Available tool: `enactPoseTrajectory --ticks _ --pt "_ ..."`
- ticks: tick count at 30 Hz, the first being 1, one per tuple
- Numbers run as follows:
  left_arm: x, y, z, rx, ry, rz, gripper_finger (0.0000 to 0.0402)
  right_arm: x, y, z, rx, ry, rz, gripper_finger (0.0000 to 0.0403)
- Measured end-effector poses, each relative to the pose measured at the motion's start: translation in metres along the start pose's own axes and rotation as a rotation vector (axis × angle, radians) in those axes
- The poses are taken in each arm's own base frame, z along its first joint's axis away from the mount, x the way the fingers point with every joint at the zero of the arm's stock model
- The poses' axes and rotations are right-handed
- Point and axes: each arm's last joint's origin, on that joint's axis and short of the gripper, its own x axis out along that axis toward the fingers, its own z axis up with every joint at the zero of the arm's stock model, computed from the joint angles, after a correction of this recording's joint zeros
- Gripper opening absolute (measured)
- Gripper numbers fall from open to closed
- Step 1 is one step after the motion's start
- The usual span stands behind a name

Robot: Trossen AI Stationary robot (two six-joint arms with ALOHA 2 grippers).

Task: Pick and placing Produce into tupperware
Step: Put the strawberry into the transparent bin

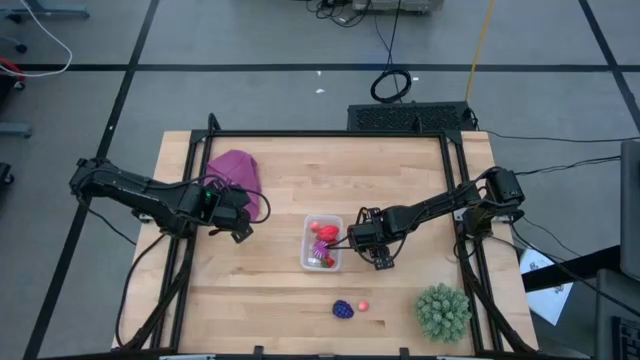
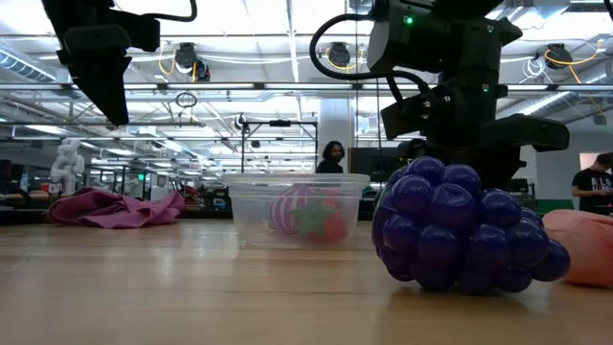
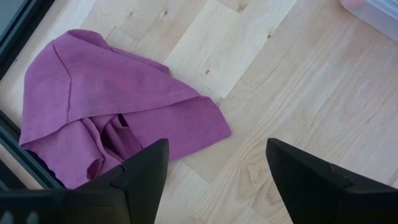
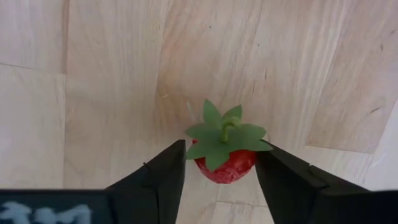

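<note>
While clamped between the right end effector (image 4: pixel 221 171) fingers, a strawberry (image 4: pixel 225 149), beside the tupperware (image 1: pixel 321 243).

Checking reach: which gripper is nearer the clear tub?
Right. The right gripper sits just beside the tub, its fingers around a strawberry. The left gripper waits farther off, by the magenta cloth.

Between my black fingers (image 4: pixel 283 180) sits a red strawberry (image 4: pixel 225 163) with a green leafy cap. The cloth (image 3: pixel 112 112) is magenta, the table (image 4: pixel 112 74) pale wood, the other berry (image 2: pixel 458 228) dark purple.
</note>
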Motion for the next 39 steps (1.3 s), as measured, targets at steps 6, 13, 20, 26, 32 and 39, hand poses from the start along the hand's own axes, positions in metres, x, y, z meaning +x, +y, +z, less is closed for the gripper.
enactPoseTrajectory --ticks 6,13,20,26,32,39 --pt "0.000 0.000 0.000 0.000 0.000 0.000 0.0273 0.000 0.000 0.000 0.000 0.003 0.000 0.0164" --pt "0.000 0.000 0.000 0.000 0.000 0.000 0.0273 -0.002 0.000 0.000 -0.003 0.015 0.000 0.0159" --pt "0.000 0.000 0.000 0.000 0.000 0.000 0.0273 -0.003 0.000 0.001 -0.004 0.012 0.000 0.0159" --pt "0.000 0.000 0.000 0.000 0.000 0.000 0.0274 -0.009 -0.001 0.007 -0.008 -0.014 -0.001 0.0159" --pt "0.000 0.000 0.000 0.000 0.000 0.000 0.0273 -0.034 -0.002 0.028 -0.042 -0.078 -0.004 0.0159" --pt "0.000 0.000 0.000 0.012 -0.001 0.000 0.0273 -0.065 -0.004 0.054 -0.093 -0.227 -0.020 0.0159"
